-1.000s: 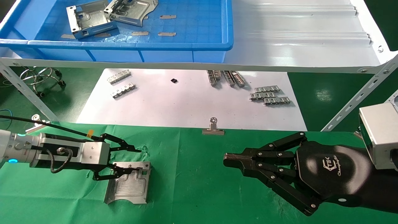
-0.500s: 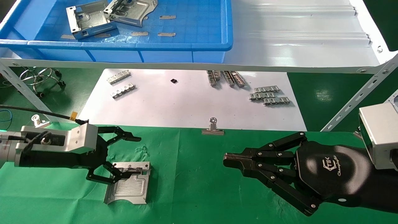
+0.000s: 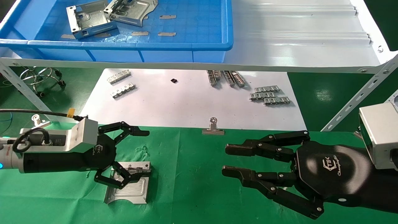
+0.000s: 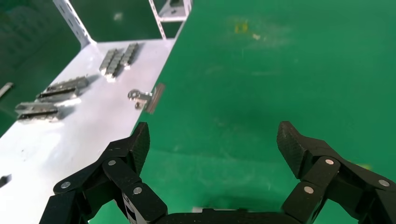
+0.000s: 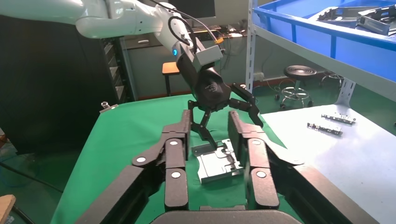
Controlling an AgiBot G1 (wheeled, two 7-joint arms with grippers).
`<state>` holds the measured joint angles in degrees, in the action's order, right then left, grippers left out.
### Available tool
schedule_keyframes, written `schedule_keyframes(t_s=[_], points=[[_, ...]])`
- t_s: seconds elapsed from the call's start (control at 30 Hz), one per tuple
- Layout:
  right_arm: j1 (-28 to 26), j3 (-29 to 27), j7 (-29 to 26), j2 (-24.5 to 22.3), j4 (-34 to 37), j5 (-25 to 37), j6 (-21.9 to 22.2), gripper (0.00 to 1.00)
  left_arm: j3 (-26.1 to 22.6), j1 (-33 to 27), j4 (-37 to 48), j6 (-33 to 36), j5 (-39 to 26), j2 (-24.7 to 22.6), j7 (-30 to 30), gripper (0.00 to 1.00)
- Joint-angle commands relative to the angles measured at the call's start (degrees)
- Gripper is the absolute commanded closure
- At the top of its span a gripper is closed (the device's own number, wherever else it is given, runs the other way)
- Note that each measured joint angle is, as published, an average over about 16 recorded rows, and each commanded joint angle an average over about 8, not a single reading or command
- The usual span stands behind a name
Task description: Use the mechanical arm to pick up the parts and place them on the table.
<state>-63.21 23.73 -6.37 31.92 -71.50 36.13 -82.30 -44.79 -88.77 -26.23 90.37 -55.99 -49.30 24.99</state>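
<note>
One silver part [image 3: 129, 188] lies flat on the green cloth table [image 3: 192, 193]. My left gripper [image 3: 141, 154] hovers open and empty just over the part's far edge, its lower finger crossing the plate. In the left wrist view my left gripper [image 4: 215, 140] has only green cloth between its fingers. My right gripper [image 3: 227, 160] is open and empty over the cloth to the right. In the right wrist view my right gripper [image 5: 210, 121] frames the part [image 5: 217, 163] and the left gripper [image 5: 224, 109] behind it. Two more parts [image 3: 88, 21] [image 3: 130, 11] lie in the blue bin [image 3: 124, 46].
A white sheet [image 3: 186, 102] beyond the cloth carries small chain-like metal strips [image 3: 270, 95] [image 3: 121, 84]. A binder clip [image 3: 213, 128] sits on the cloth's far edge. The bin stands on a white shelf [image 3: 298, 40] with slanted metal braces on both sides.
My left gripper has opened wider, turned and lifted a little off the part, which stays on the cloth. My right gripper has gone from shut to open.
</note>
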Motion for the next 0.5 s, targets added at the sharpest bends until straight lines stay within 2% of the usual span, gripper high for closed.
schedule_keyframes(t_s=[0.03,0.5], points=[[0.0,0.0,0.0,0.0,0.0,0.0,0.0,0.00,1.4,1.3,-2.2,-0.2,0.7,0.7,-1.7,0.00],[0.0,0.0,0.0,0.0,0.0,0.0,0.0,0.00,10.9,10.3,-17.9,-1.8,5.3,5.4,-13.5,0.00]])
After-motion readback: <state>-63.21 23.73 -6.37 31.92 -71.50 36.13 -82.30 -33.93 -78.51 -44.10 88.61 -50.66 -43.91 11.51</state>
